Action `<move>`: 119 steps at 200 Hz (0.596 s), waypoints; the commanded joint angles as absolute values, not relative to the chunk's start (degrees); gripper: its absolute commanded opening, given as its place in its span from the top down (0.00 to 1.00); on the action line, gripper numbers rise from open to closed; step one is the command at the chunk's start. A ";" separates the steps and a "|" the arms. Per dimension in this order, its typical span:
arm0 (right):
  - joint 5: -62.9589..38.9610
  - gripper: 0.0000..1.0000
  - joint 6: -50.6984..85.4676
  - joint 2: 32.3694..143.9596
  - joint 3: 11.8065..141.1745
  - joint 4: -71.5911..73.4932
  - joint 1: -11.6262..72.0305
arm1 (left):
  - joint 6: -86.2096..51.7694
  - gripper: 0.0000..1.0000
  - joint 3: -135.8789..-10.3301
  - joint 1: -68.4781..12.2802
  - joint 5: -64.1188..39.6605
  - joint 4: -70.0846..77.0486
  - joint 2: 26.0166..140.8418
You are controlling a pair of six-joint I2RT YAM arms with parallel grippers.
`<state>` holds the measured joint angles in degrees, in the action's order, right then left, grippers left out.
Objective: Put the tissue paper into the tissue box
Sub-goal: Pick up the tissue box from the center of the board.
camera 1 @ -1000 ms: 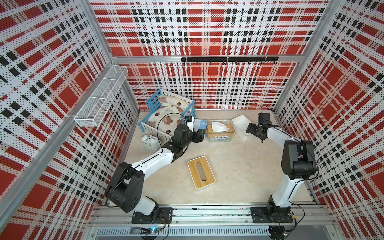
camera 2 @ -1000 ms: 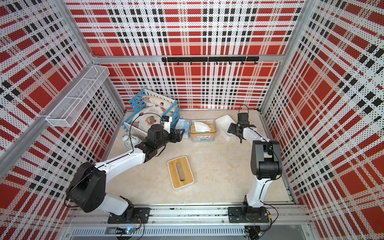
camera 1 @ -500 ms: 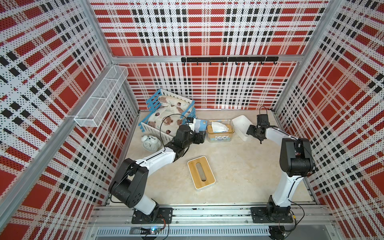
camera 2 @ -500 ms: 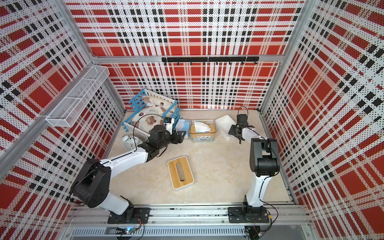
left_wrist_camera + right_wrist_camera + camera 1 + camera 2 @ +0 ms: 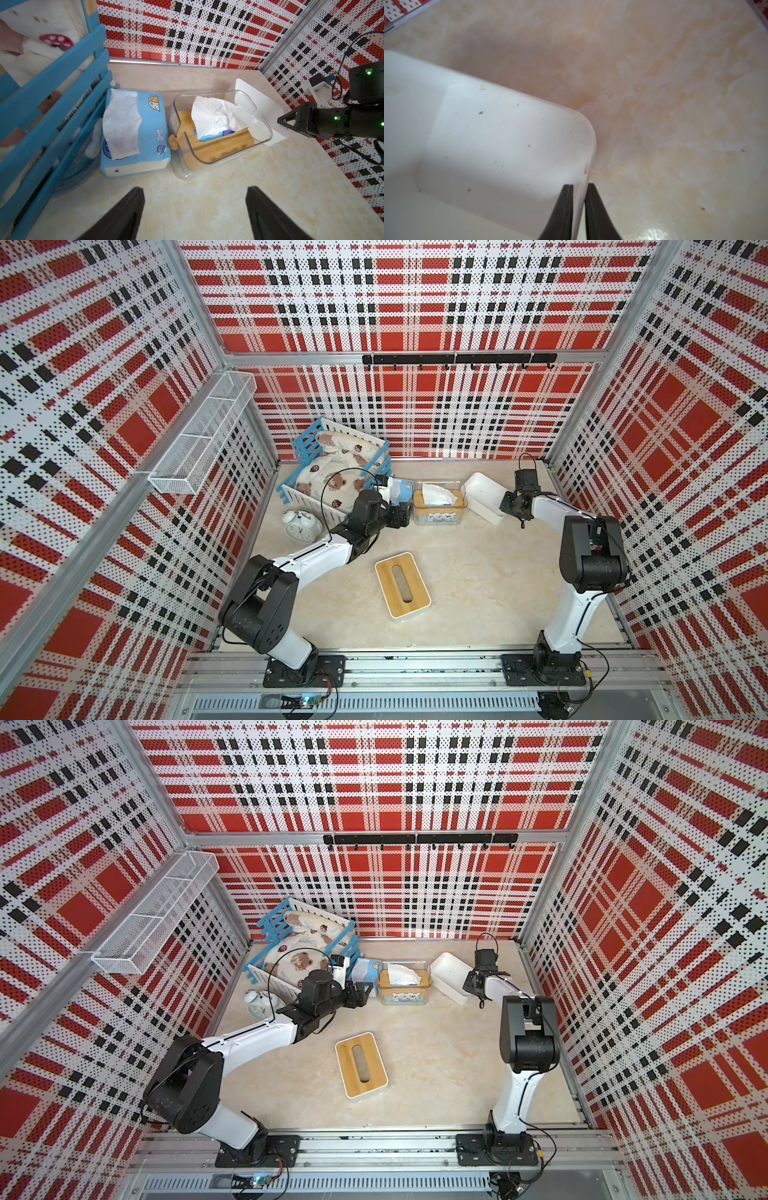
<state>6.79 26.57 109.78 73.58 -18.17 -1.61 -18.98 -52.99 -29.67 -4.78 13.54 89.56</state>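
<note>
My right gripper pinches a wall of the empty white tissue box. My left gripper hangs spread before the tissue pack, which lies between the blue crib and the clear tissue box. The next move, I judge, is a shift of the white box with my right gripper.

From my console, the left wrist blocks part of the tissue paper pack in a top view. On the right wrist camera the white tissue box runs off frame, and the right gripper shows only fingertips. A second pack sits mostly hidden under the bamboo plate.
</note>
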 commanded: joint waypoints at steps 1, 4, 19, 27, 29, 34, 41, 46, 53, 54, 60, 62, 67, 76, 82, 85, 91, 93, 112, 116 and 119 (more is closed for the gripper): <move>8.06 0.95 23.44 106.00 70.59 -20.58 -2.92 | -18.13 0.17 -54.92 -29.97 -4.22 13.83 90.01; 8.42 0.95 23.25 105.59 70.17 -20.77 -3.02 | -18.11 0.17 -54.93 -29.97 -4.14 13.80 90.00; 10.44 0.97 22.07 102.94 67.89 -21.17 -3.65 | -18.31 0.17 -55.15 -29.89 -3.96 13.80 90.24; 11.39 0.97 21.67 101.20 66.48 -21.44 -4.15 | -18.36 0.17 -55.23 -29.88 -3.85 13.80 90.26; 11.44 0.97 21.57 100.82 66.15 -21.44 -4.25 | -18.41 0.17 -55.25 -29.88 -3.84 13.86 90.22; 11.45 0.97 21.28 99.60 65.25 -21.76 -4.60 | -18.48 0.17 -55.27 -29.88 -3.62 13.81 90.18; 12.99 0.98 21.13 97.81 63.83 -22.00 -5.03 | -18.53 0.17 -55.16 -29.88 -3.22 13.86 90.01; 13.30 0.98 21.18 96.27 62.79 -22.09 -5.25 | -18.68 0.17 -55.05 -29.80 -2.89 13.89 89.78; 13.58 0.98 21.15 94.14 61.24 -22.07 -5.36 | -18.91 0.17 -54.64 -29.67 -2.38 14.18 89.36; 13.60 0.98 21.17 93.78 61.08 -22.06 -5.36 | -18.99 0.17 -54.61 -29.64 -2.29 14.30 89.37; 13.54 0.98 21.32 91.82 59.79 -22.24 -5.36 | -19.32 0.16 -54.09 -29.47 -1.80 14.78 88.88; 13.32 0.98 21.39 91.16 59.49 -22.24 -5.36 | -19.51 0.16 -53.89 -29.36 -1.77 14.94 88.73; 12.53 0.99 21.63 89.48 58.59 -22.52 -5.36 | -19.87 0.16 -53.31 -29.11 -1.60 15.58 88.28; 10.52 0.99 22.00 86.48 57.11 -23.03 -5.36 | -20.87 0.15 -52.12 -28.25 -1.63 16.81 87.32; 9.03 0.99 22.13 84.48 56.20 -23.29 -5.36 | -21.66 0.15 -51.40 -27.61 -1.71 17.74 86.73; 8.36 0.99 22.34 83.52 55.67 -23.51 -5.36 | -22.55 0.15 -50.93 -27.33 -1.67 18.10 86.37; 6.89 0.99 22.52 81.25 54.70 -23.87 -5.36 | -23.33 0.14 -50.27 -26.71 -1.72 18.88 85.74; 6.38 0.99 22.53 80.58 54.43 -24.01 -5.34 | -23.59 0.13 -50.03 -26.52 -1.71 19.16 85.40; 3.11 1.00 22.73 73.72 52.53 -26.19 -5.13 | -24.86 0.11 -48.41 -24.74 -1.27 20.17 83.32; 2.55 1.00 22.68 72.29 52.33 -26.70 -4.90 | -24.99 0.10 -48.25 -24.56 -1.10 20.13 82.96; 2.14 1.00 22.56 71.31 52.30 -27.13 -4.70 | -25.03 0.09 -48.11 -24.33 -1.06 20.13 82.72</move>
<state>7.33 22.06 78.39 53.19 -24.64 -5.06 -22.48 -49.67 -26.26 -2.42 16.64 86.24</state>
